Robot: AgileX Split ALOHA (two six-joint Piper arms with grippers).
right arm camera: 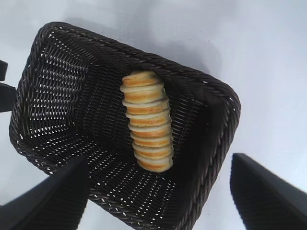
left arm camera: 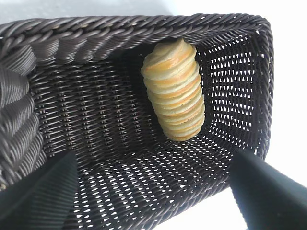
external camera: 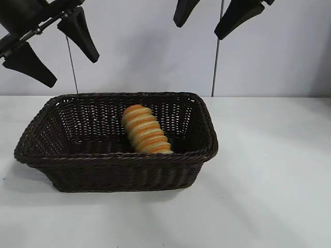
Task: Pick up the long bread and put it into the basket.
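left end effector (external camera: 51,44) raised, open, right end effector (external camera: 211,18) likewise

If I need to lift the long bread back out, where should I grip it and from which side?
Grip the long bread across its middle, coming straight down from above. It lies inside the basket, so the walls block a sideways approach. Set the fingers across its narrow width; the crosswise ridges may help against slipping.

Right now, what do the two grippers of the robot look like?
Both the left gripper and the right gripper have matte black jaws, each a flat wedge tapering to a blunt tip. A dark bar with metal fittings joins the left pair. No markings, cables or sleeves show on them.
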